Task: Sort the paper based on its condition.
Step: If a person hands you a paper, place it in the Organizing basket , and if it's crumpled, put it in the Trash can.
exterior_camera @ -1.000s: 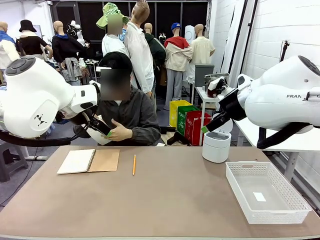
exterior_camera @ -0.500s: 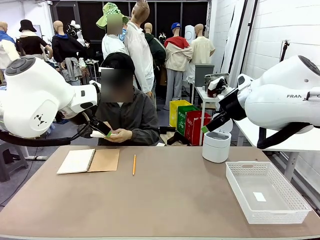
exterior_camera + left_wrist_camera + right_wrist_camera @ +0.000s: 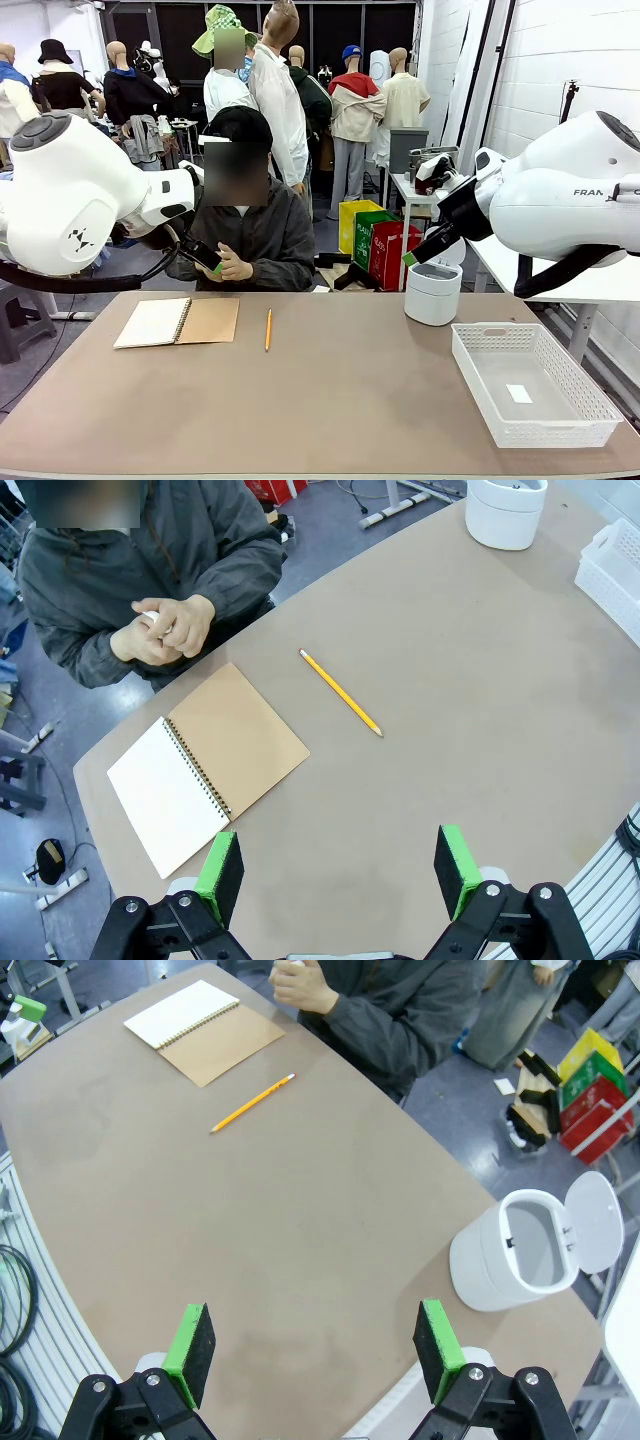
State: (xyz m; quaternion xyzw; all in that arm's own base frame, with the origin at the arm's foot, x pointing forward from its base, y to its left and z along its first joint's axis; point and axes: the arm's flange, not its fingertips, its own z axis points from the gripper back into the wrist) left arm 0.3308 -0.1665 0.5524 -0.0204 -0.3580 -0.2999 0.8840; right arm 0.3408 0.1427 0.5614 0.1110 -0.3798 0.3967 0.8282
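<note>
The left arm comes in at the far left, raised above the table. Its wrist view shows the left gripper with jaws spread wide and nothing between the green pads. It hangs well above the tabletop.

Below it, near the table's far left edge, a spiral notebook lies flat and open, with a white page on the left and the brown cover folded out to the right. Behind the notebook a person in a dark jacket sits at the far side with both hands clasped together off the table's edge. A small bit of white paper shows between them, and its condition cannot be made out.

Just right of the notebook, not touching it, lies a yellow pencil, pointing across the table.

Farther right, near the far edge, stands a white bin with its lid swung open. In front of it and to its right sits a white mesh basket with a small white slip on its floor.

The right arm enters at the far right. The right gripper also has its jaws wide apart, holds nothing, and is high over the bare tabletop.
</note>
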